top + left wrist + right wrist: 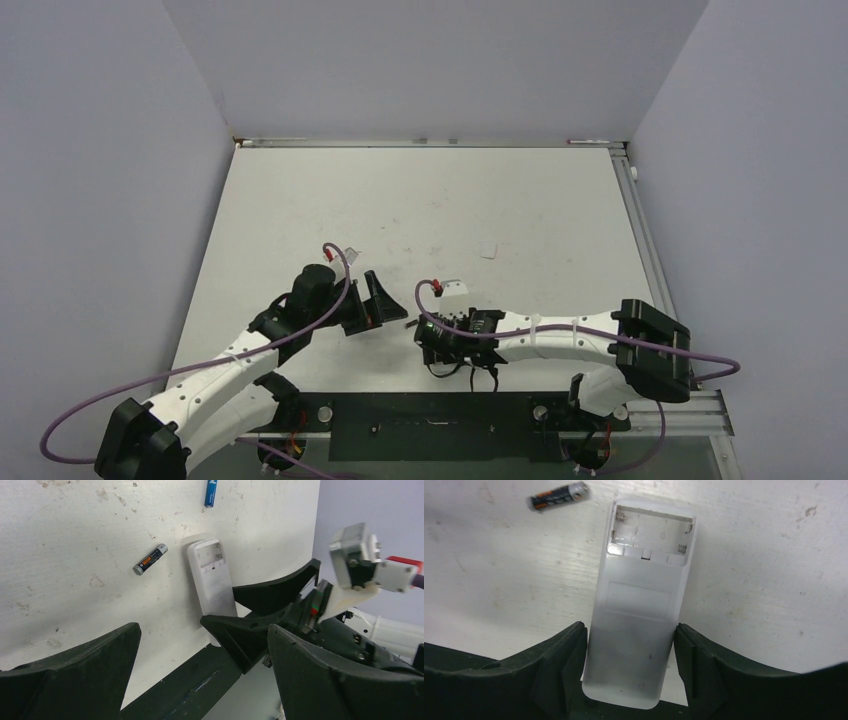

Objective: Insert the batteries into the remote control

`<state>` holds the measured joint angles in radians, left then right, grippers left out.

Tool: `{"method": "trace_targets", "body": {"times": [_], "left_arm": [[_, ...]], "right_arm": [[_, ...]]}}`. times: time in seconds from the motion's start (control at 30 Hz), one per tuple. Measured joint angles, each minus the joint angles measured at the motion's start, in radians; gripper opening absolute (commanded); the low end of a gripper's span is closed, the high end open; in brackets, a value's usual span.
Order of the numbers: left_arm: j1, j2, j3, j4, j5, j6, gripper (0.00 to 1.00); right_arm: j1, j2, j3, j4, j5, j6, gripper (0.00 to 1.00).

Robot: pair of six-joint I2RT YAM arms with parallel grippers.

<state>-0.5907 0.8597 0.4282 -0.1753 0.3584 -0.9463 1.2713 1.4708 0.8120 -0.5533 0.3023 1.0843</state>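
- Remote control (pixel 639 610): one, back up on the tabletop (pixel 749 555), battery bay open.
- Batteries: two, loose. The dark battery (pixel 558 496) is just beside the remote's open end, the blue battery (pixel 211 492) farther beyond.
- Right hand (pixel 630 630): straddles the remote's long sides; pinching or not, I cannot tell.
- Left hand (pixel 372 303): spread wide near the remote.

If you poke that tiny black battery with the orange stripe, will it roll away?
Probably: the small black cylindrical battery is round and lies loose on the flat white table, so sideways pushes likely roll it. It looks smooth, perhaps slippery to pinch.

white remote (pixel 639 605), blue battery (pixel 211 492), black battery (pixel 558 497) (orange band, silver tip).
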Motion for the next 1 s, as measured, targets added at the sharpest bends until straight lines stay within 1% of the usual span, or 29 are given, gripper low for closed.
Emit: {"method": "trace_targets", "body": {"times": [0.17, 0.37, 0.63, 0.73, 0.87, 1.0], "left_arm": [[0.007, 0.006, 0.000, 0.000, 0.011, 0.010, 0.96], [0.012, 0.010, 0.000, 0.002, 0.019, 0.016, 0.96], [0.017, 0.023, 0.000, 0.011, 0.023, 0.017, 0.96], [0.017, 0.029, 0.000, 0.016, 0.028, 0.017, 0.96], [0.017, 0.041, 0.000, 0.023, 0.037, 0.018, 0.96], [0.017, 0.049, 0.000, 0.029, 0.043, 0.018, 0.96]], "right_arm": [[-0.024, -0.007, 0.106, -0.062, 0.026, -0.034, 0.67], [-0.093, -0.062, 0.121, -0.101, 0.035, -0.080, 0.66], [-0.198, -0.068, 0.120, -0.115, 0.033, -0.158, 0.56], [-0.254, -0.063, 0.121, -0.114, 0.027, -0.207, 0.54], [-0.334, -0.034, 0.123, -0.087, -0.002, -0.260, 0.53], [-0.363, 0.042, 0.143, -0.045, -0.018, -0.277, 0.53]]}}
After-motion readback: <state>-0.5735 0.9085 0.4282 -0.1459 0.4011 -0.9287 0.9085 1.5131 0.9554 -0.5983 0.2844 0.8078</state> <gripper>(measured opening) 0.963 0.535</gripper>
